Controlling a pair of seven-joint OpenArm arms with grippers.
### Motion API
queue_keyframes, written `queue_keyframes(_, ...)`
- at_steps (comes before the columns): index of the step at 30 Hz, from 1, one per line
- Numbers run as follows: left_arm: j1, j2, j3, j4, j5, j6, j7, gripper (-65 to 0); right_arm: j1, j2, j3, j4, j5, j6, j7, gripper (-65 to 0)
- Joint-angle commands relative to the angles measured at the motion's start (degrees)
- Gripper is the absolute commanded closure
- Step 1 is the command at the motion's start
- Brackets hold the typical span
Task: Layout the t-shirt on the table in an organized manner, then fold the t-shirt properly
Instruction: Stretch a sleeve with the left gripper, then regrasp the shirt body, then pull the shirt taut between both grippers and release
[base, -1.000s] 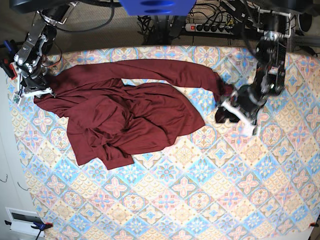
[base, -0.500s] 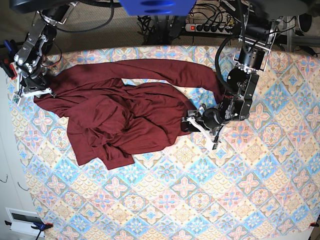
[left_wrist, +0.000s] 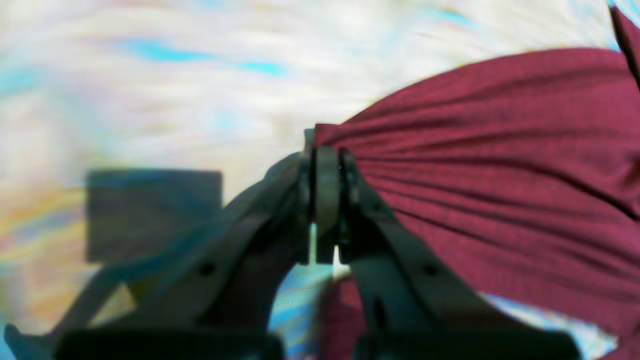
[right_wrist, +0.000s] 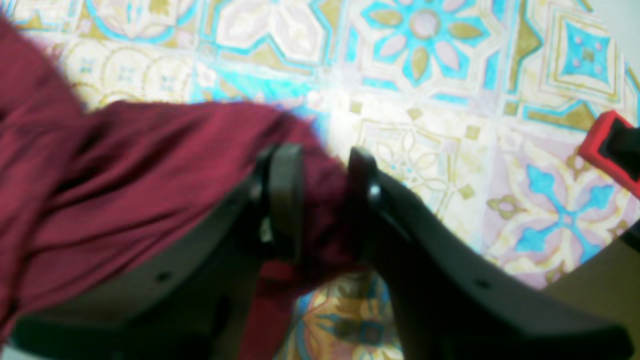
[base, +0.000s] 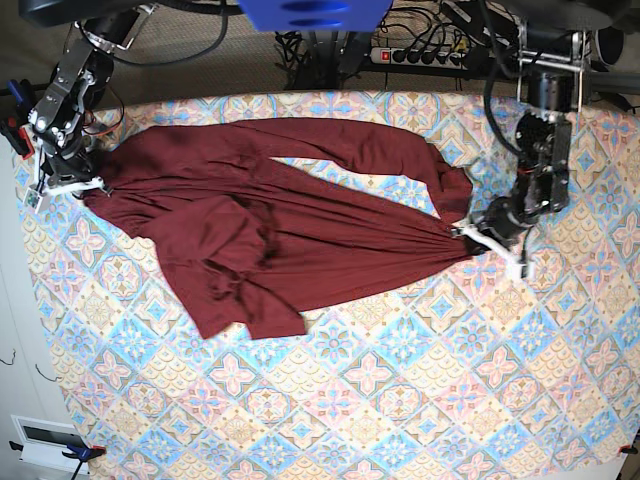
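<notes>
Left wrist view: the left pincer (left_wrist: 327, 200) has just snapped closed on the shirt (left_wrist: 500, 165) hem, cloth fanning taut. Right wrist view: the right pincer (right_wrist: 320, 210) grips a bunched edge. Base view: the shirt now stretches across the surface (base: 400, 400) from far-left corner toward right edge, so spreading is underway.

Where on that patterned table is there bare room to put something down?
The whole near half of the table, below the t-shirt, is bare. So is the strip right of the left tool. The far left, around the right tool, is crowded with fabric.
</notes>
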Motion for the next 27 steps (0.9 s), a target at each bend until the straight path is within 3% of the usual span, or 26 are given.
queue_keyframes(1, 0.1, -1.4, -1.6, 0.5, 0.8, 0.7, 0.2, 0.0, 0.5, 1.1, 0.1, 0.8, 0.2, 0.1, 1.1, -16.1)
queue_keyframes(13, 13.8, -2.8, -26.5, 2.2, 0.8, 0.7, 0.6, 0.0, 0.6, 1.2, -13.9, 0.8, 0.1, 0.1, 1.1, -16.1)
queue_keyframes(18, 23.5, -2.6, -27.1, 14.5, 0.8, 0.7, 0.6, 0.0, 0.6, 1.3, -16.2, 1.5, 0.0, 0.1, 1.1, -16.6)
queue_keyframes(22, 28.5, -2.4, -27.1, 25.9, 0.8, 0.7, 0.9, 0.0, 2.7, 1.3, -21.0, 4.9, 0.0, 0.1, 1.1, -22.6)
queue_keyframes(24, 28.6, -2.4, -27.2, 30.0, 0.5, 0.8, 3.6, 0.0, 3.5, 1.4, -23.3, 6.2, 0.0, 0.1, 1.1, -24.9)
queue_keyframes(27, 27.2, -2.4, -27.4, 33.7, 0.4, 0.9, 8.0, -8.1, 4.5, 1.4, -26.1, 7.4, 0.0, 0.1, 1.1, -25.5)
